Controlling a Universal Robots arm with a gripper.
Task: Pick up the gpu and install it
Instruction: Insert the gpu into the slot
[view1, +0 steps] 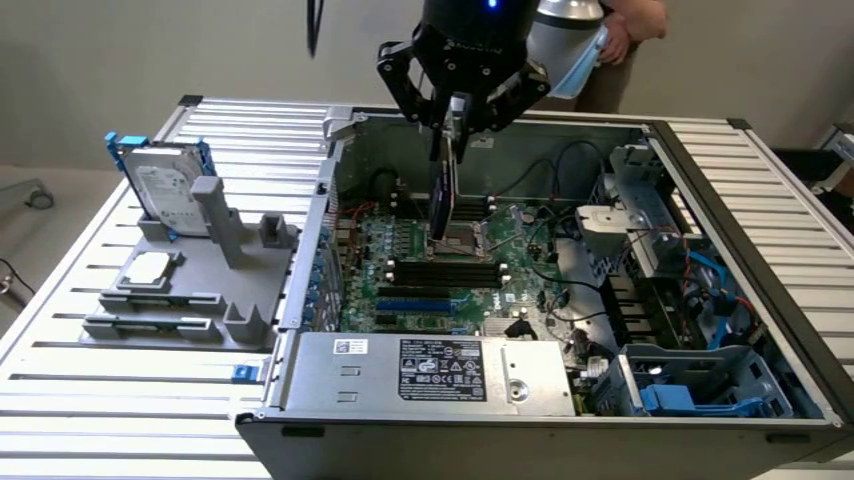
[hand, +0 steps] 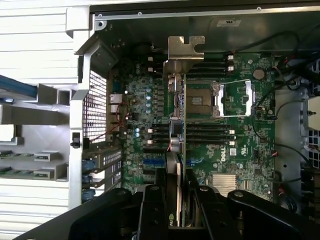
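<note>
Pincer (view1: 461, 133) clenched on gpu (view1: 445, 195), edge-on over open computer case (view1: 534, 448)
Hard drive (view1: 167, 188) at case's nine o'clock, exterior view

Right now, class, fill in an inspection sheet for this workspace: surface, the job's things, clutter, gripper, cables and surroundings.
Surface: slatted metal table carrying an open computer case.
Job's things: gpu held edge-on over the motherboard, apparently not yet seated.
Clutter: grey fixture at the exterior view's left, holding a hard drive and a processor chip.
Gripper: gripper shut on the gpu's upper end.
Cables: black cables loop inside the case; blue cables lie toward the exterior view's right.
Surroundings: a person stands behind the table.
</note>
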